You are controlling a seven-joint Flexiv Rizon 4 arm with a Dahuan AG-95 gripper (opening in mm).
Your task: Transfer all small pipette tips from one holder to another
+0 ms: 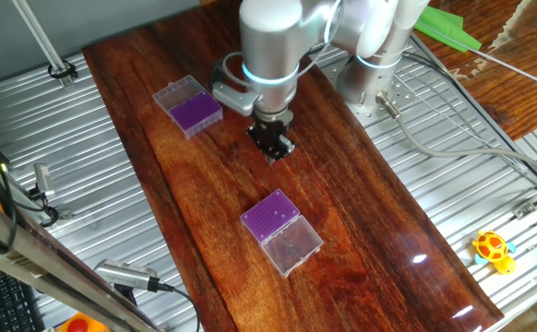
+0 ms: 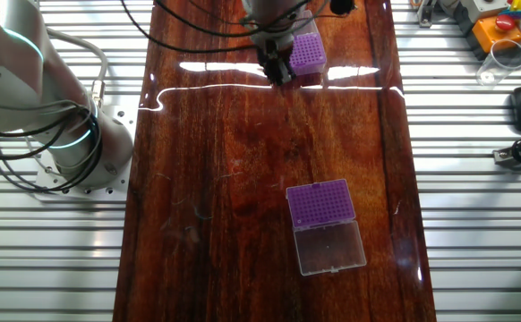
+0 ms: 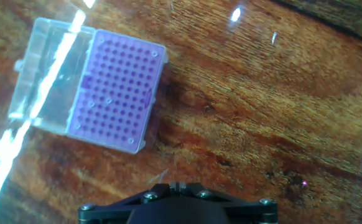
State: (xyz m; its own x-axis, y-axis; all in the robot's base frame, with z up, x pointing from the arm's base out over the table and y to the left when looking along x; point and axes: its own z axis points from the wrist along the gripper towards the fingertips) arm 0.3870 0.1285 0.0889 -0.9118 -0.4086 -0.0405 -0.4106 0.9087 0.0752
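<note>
Your gripper [image 1: 274, 148] hangs over bare wood, jaws apparently together and holding nothing, though no view shows the tips clearly. It sits just beside the near holder, whose purple rack [image 3: 114, 99] lies up and left in the hand view, long axis running away from you. Far holder is well apart.

Off the table's [image 1: 379, 212] wooden edge, a yellow toy turtle [image 1: 493, 249] sits on the ribbed metal surface [image 1: 93, 166], and a green object [image 1: 446, 28] lies near the far corner. In the other fixed view, an orange box with buttons [image 2: 500, 22] and a clear cup [image 2: 504, 59] rest on the metal beyond the table's side edge.
</note>
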